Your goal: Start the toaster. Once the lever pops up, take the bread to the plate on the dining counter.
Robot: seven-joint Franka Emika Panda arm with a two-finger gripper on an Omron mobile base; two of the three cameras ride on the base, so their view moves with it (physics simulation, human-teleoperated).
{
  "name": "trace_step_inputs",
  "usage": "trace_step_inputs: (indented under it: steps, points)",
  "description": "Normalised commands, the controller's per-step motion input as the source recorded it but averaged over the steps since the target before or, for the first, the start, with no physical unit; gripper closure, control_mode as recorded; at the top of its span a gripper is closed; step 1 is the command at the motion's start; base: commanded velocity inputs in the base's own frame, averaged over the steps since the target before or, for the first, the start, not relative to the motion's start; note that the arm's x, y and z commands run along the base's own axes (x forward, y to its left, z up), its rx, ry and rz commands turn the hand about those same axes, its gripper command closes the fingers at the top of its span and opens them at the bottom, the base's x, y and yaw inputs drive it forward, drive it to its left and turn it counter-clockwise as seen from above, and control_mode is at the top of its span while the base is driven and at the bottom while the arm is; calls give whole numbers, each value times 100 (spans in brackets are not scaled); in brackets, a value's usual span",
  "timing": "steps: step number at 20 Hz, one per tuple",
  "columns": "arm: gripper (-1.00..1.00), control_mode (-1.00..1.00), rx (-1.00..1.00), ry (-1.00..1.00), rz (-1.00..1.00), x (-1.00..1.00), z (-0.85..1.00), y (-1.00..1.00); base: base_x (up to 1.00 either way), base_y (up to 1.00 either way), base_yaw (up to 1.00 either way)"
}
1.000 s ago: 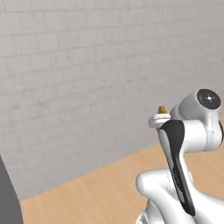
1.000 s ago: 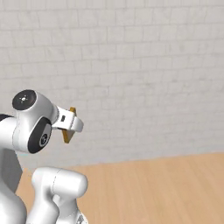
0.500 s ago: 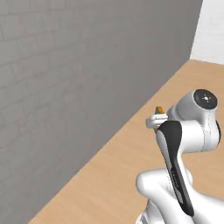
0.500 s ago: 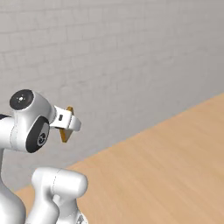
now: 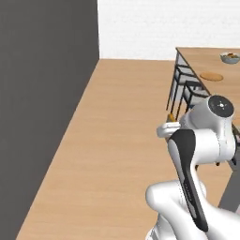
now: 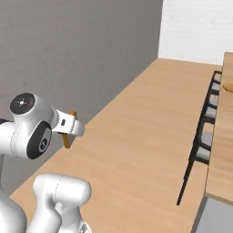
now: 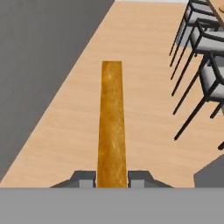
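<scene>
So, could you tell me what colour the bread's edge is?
Golden-brown, seen edge-on along the bread between the gripper's fingertips; the hand view shows it best.

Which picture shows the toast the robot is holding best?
The hand view: the golden-brown-crusted bread slice runs edge-on up its middle, big, between the jaws. Both base views show just a small crust piece beside the white wrist.

No legible text, label or number — not on any surface here.
</scene>
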Motion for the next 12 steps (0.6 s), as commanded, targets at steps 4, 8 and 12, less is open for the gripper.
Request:
trace_step_inputs:
  steps: [4,8,12]
  points:
    - [100,100,0,0,0,0,0,0,92,28,-46]
    - [100,100,0,0,0,0,0,0,100,46,-27]
    - [100,100,0,0,0,0,0,0,100,55,-24]
